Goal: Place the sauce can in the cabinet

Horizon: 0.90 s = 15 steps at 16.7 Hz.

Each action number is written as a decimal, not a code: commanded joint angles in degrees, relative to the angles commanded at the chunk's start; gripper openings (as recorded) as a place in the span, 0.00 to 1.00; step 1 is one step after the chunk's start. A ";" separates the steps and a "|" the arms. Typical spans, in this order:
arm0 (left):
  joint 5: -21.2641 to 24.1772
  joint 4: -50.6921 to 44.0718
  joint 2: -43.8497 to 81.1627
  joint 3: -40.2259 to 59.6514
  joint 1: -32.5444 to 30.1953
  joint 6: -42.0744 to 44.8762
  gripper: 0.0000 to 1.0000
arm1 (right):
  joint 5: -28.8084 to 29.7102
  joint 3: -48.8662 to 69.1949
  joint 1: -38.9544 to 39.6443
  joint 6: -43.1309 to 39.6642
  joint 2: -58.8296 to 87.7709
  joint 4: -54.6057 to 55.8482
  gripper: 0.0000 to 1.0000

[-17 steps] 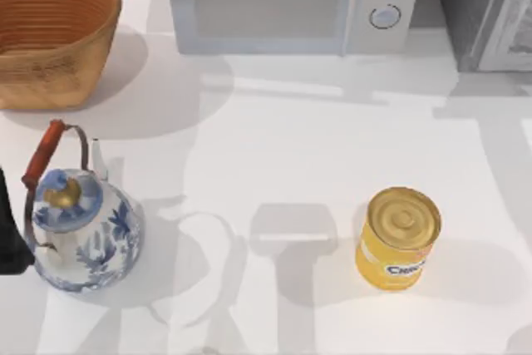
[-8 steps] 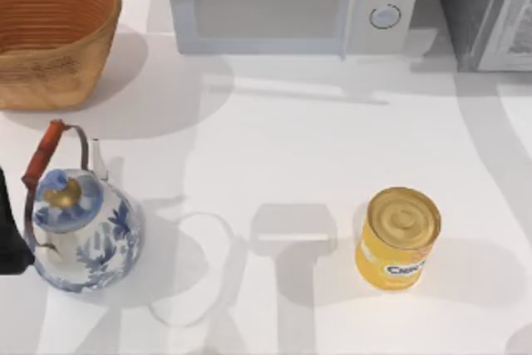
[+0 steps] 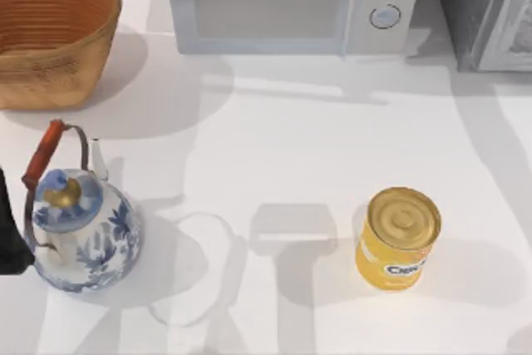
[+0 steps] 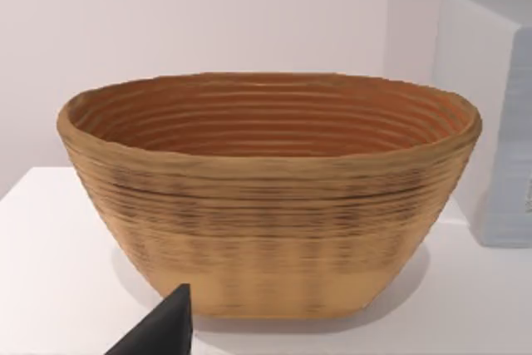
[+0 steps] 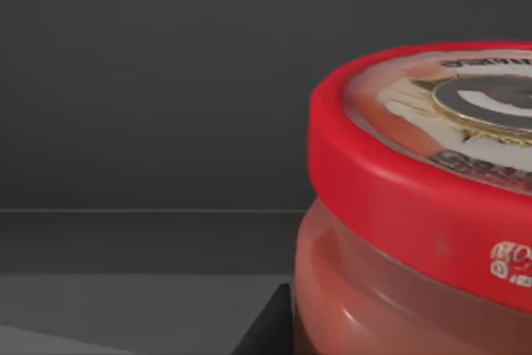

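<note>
Seen close up from the right wrist: the sauce can (image 5: 416, 205), red rim and printed top, upright against a dark grey interior. A black fingertip (image 5: 270, 330) touching the can's lower side, so the right gripper appears clamped on it (the opposite finger hidden). How wide the jaws stand, impossible to tell exactly.

From above, landmark the white microwave (image 3: 291, 2) at the table's far edge. Just right of it, at the top view's right corner, the cabinet (image 3: 486, 10), dark grey speckled with a pale grey door frame. Well left of the microwave, a woven basket (image 3: 54, 31). Nearer the camera and right of centre, well apart from the microwave, a yellow can (image 3: 397, 239) with a gold top, standing upright. Far to the microwave's left and toward the near edge, a blue-and-white teapot (image 3: 79, 226) with a red-wrapped handle.

Left arm (image 3: 10, 234) parked at the left edge, just beside the teapot; a dark finger tip (image 4: 162, 330) pointing at the basket from the left wrist, state of that claw not discernible.
</note>
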 joint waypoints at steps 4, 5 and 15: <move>0.00 0.00 0.00 0.00 0.00 0.00 1.00 | -0.29 1.33 -0.29 0.12 1.52 0.17 0.00; 0.00 0.00 0.00 0.00 0.00 0.00 1.00 | -0.45 2.49 -0.46 0.13 2.76 0.30 0.00; 0.00 0.00 0.00 0.00 0.00 0.00 1.00 | -2.19 12.62 -2.54 0.07 14.97 2.09 0.00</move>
